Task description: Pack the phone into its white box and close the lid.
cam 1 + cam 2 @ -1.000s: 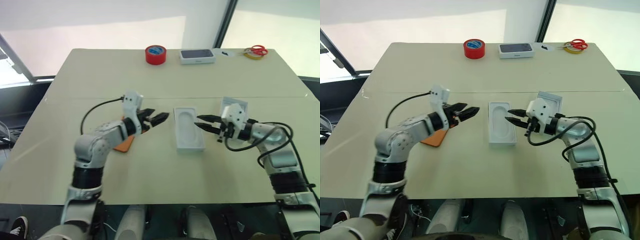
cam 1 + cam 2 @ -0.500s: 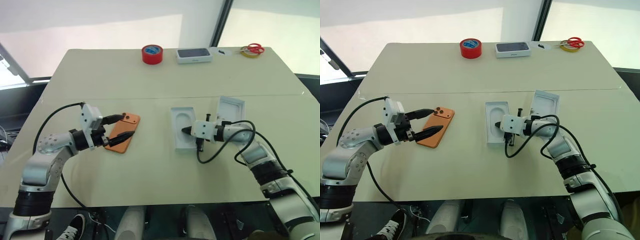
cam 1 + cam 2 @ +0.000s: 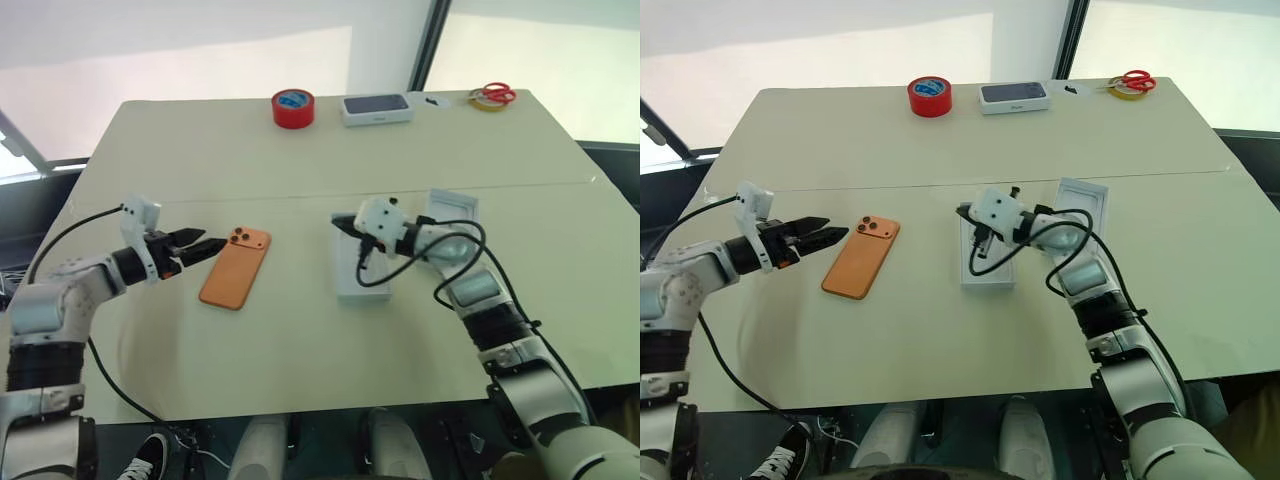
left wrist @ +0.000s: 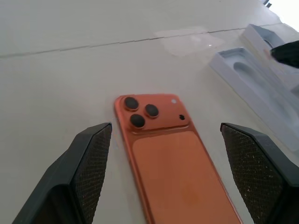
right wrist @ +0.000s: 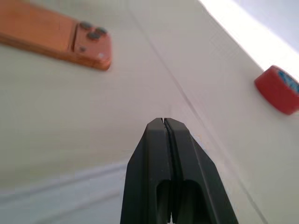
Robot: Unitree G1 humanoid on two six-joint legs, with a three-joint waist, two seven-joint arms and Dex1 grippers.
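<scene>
**Phone lies flat: take it by the long edges**

A pale desk (image 3: 300, 340) under bright windows carries everything. The left hand (image 3: 195, 246), fingers apart, points at the phone (image 3: 236, 267), which lies lens side up just beyond it. Judged stiff, slick and fairly dense; grip across both long edges. The right hand (image 3: 965, 211), fingers together, hovers over the white insert (image 3: 986, 262).

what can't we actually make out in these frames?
- Phone: lies back up, so its screen side is hidden.
- White tray beneath the right gripper: the gripper and its cable cover part of it in both eye views, so its contents are unclear.
- Open white piece behind the right arm: partly hidden, inside unclear.
- Dark-topped box: print too small to read.
</scene>
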